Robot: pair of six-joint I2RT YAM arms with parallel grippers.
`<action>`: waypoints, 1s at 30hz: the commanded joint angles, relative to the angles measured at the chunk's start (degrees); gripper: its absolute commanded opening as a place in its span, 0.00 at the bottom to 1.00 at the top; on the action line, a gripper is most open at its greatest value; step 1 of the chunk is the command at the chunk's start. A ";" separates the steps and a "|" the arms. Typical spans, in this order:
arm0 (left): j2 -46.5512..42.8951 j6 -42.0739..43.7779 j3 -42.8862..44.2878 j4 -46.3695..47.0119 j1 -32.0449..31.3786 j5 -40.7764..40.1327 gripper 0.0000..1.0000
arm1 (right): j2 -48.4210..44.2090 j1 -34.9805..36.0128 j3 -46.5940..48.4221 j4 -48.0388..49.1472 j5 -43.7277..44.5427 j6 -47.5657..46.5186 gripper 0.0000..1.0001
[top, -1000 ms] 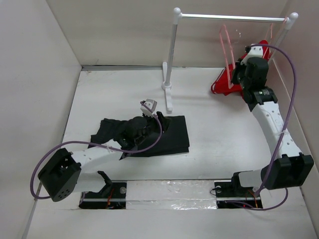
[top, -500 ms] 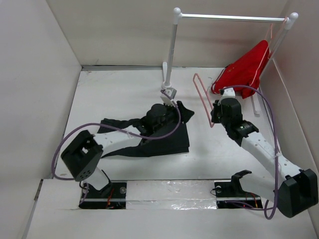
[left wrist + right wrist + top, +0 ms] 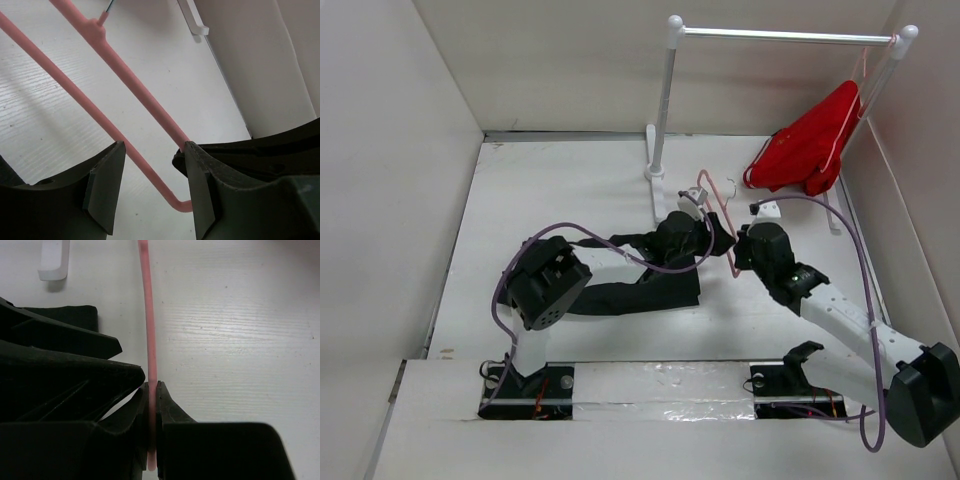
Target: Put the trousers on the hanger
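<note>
I count two arms at the near edge of my bench [image 3: 550,190]: the left arm [image 3: 545,285] and the right arm [image 3: 840,315]. Each has one tool, making a left tool [image 3: 152,160] and a right tool [image 3: 152,390]. There is one pair of black trousers [image 3: 630,295]. There are two pink hangers: the hanger [image 3: 720,215] at centre and a second hanger [image 3: 864,65] far right. I also count one red garment [image 3: 810,145] and one rack [image 3: 665,100] with two posts.

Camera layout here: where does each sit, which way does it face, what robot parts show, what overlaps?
Top external: above and behind the bases, looking down on the table; left arm, right arm, trousers and hanger show.
Left wrist: on the left arm, looking past the open left gripper at two hanger bars over the table.
Right wrist: on the right arm, looking along the right gripper, shut on one hanger bar.
Shared: all three see the hanger.
</note>
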 commanded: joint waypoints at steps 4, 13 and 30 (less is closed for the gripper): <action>1.35 -2.66 4.08 4.10 -0.41 0.05 0.48 | -0.22 1.38 -1.26 6.01 1.61 1.64 0.00; 4.87 -4.06 5.05 4.80 -0.41 1.28 0.44 | 0.75 3.49 -1.87 7.06 3.01 2.96 0.00; 5.31 -8.90 -0.73 12.34 0.12 5.85 0.00 | -7.94 7.79 -2.23 -1.81 3.73 4.90 0.48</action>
